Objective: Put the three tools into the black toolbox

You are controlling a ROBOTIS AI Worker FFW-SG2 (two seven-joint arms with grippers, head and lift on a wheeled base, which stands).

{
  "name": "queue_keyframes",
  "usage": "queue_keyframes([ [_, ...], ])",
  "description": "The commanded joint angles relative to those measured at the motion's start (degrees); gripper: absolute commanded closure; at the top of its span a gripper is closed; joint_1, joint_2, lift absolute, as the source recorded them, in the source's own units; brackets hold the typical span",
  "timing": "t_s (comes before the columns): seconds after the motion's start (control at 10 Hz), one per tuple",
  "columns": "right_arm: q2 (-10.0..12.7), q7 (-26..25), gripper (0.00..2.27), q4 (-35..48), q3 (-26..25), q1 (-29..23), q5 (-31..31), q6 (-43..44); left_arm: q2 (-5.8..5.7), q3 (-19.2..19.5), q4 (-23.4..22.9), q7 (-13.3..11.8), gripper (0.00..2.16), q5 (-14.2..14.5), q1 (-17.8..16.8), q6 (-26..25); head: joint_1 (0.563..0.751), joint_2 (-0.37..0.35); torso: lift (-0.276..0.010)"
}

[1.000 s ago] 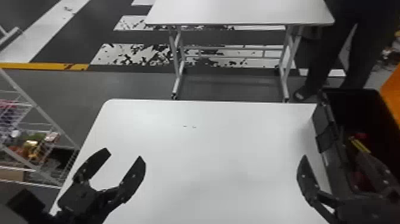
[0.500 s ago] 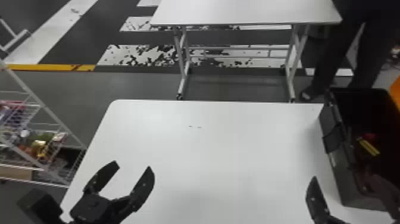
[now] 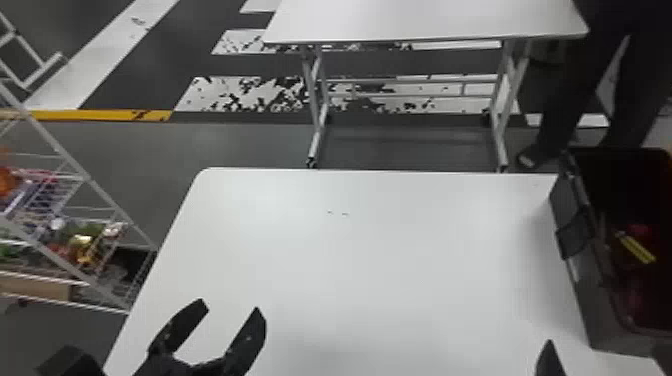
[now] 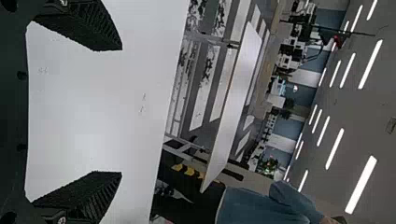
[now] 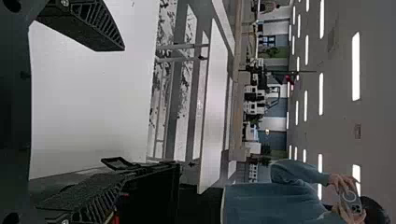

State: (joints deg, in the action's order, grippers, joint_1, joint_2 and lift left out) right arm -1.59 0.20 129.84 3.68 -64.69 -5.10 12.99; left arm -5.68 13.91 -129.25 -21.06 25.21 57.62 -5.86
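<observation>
packing seems finished, with a yellow tool [image 3: 635, 247] inside the toolbox [image 3: 590, 285]. left gripper [image 3: 229, 304] and right gripper [image 5: 123, 112] are wide and empty; next, both should simply park.

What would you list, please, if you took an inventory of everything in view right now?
near table: one, white, in front of the robot
far table: one, white with grey legs, beyond the near one
toolbox: one, black, at the near table's right edge
striped item: one, yellow and dark, inside the toolbox
red item: at least one, inside the toolbox, too dim to identify
wire rack: one, whitish, at left, holding mixed colourful goods
floor stripes: several, white, beyond the near table
floor line: one, yellow, far left
ceiling lights: many, white, overhead
left gripper: one, black, open over the near table
right gripper: one, black, open near the toolbox
</observation>
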Motion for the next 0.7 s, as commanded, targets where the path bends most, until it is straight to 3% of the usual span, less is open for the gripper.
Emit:
queue_keyframes([
  [0.0,-0.2,-0.1,0.03,-0.1,-0.2,-1.5,0.1,1.6,0.05,0.0,-0.1,0.1,0.05,0.2,1.2,0.1,0.695,0.163,-0.051],
  [0.6,-0.3,-0.8,0.02,-2.0,-0.6,-2.6,1.1,6.2,0.05,-0.5,-0.1,0.2,0.05,0.4,3.3,2.6,0.695,0.154,-0.051],
])
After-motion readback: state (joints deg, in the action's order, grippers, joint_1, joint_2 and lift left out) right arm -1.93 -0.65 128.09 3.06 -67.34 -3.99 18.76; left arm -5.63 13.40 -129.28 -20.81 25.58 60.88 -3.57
